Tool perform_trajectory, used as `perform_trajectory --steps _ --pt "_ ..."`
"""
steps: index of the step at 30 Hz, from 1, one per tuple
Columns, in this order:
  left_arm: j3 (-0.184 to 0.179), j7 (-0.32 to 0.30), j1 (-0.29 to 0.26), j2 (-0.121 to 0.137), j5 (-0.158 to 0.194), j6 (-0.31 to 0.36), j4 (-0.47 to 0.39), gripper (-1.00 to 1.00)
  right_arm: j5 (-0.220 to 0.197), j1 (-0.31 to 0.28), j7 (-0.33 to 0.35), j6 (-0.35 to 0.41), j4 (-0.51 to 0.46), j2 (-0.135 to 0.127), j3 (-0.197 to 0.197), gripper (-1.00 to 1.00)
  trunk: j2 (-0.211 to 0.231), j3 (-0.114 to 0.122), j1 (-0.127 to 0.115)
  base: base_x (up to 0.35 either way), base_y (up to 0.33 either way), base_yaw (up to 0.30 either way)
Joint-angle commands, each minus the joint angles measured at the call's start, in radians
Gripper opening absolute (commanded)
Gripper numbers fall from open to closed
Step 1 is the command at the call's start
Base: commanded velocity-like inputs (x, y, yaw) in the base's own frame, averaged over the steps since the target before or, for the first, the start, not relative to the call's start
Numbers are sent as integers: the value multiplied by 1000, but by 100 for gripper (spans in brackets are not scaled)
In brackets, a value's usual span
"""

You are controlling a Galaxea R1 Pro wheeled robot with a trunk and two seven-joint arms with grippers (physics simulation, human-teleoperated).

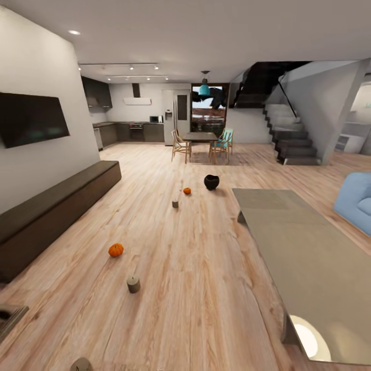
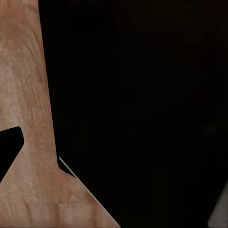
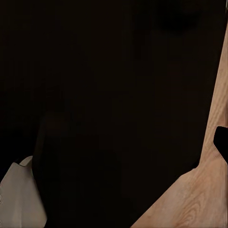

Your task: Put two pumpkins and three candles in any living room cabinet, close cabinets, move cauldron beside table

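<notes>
Two orange pumpkins lie on the wood floor, one near and one far. Three beige candles stand on the floor: one at mid distance, one closer, one at the picture's lower edge. The black cauldron sits on the floor just beyond the far end of the grey table. The long dark cabinet runs along the left wall, its front shut. In each wrist view a dark fingertip stands at the frame's edge over bare floor; the rest is a dark mass.
A TV hangs above the cabinet. A blue sofa stands right of the table. Far back are a dining table with chairs, a kitchen and stairs. Open floor lies between cabinet and table.
</notes>
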Motion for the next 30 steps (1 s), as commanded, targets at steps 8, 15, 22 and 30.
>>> perform_trajectory --steps 8,15,22,30 --pt "-2 -5 0 0 -5 2 -1 100 0 0 0 -1 0 2 2 100 0 -3 0 4 -32 283" --pt "-9 -1 0 0 -10 1 -1 100 0 0 0 -2 0 1 2 100 0 -5 0 149 -237 283" --pt "-11 -1 0 1 -11 -2 -3 100 1 0 0 -2 0 2 2 100 0 -6 0 270 -48 283" --pt "-13 -1 0 2 -13 -50 -2 100 2 0 0 -2 0 0 2 100 0 -6 0 206 -90 283"
